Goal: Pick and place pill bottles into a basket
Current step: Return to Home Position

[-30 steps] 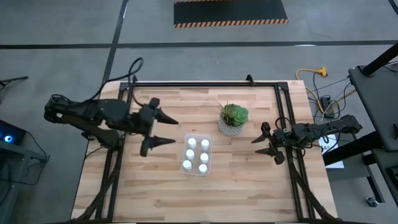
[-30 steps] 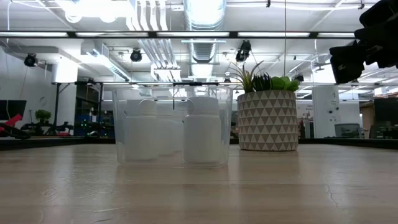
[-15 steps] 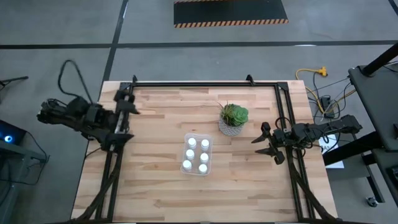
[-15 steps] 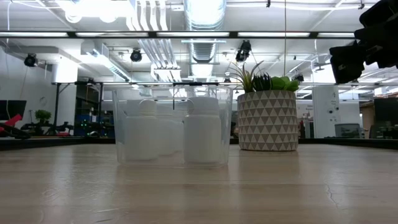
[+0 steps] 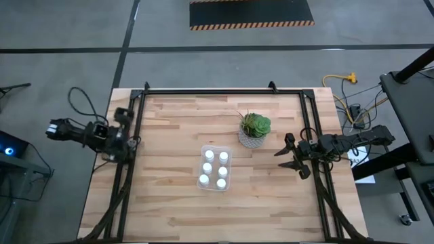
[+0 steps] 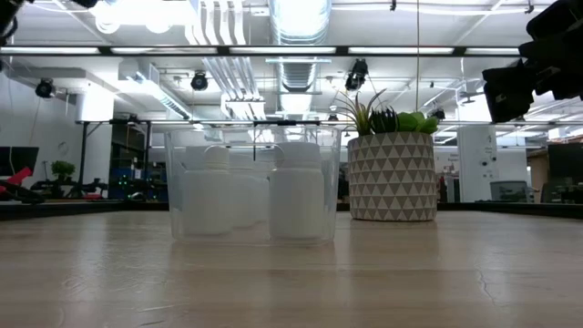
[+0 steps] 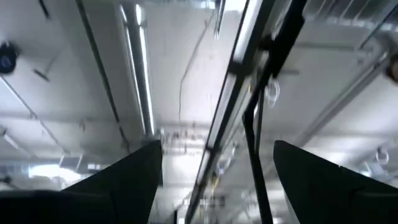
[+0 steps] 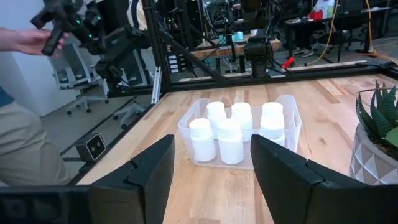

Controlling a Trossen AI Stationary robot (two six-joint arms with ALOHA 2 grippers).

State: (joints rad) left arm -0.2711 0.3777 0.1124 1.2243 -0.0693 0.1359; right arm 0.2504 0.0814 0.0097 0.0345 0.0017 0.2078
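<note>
All six pill bottles [image 5: 214, 169] stand upright in the clear basket [image 5: 215, 146] mid-tabletop [image 5: 169, 203], probably light, stiff and slick, best pinched across the body, while left hand [image 7: 217, 146] and right hand [image 8: 212, 143] hang released at opposite edges.

The pale planked wooden table top [image 5: 169, 203] under me is smooth, with visible grain and a faint satin sheen, and the black metal frame [image 5: 224, 91] edging it looks matt. The clear rectangular plastic tub [image 5: 216, 146] is glossy and see-through. The small white plastic pill bottles [image 8: 229, 142] in it have a smooth, dull-satin skin, while the grey round pot with a white triangle pattern [image 6: 392, 178] looks matt and slightly chalky. The dark fingers [image 8: 146, 177] of my right claw [image 8: 211, 139] are matt, smooth and hard, like moulded plastic.
</note>
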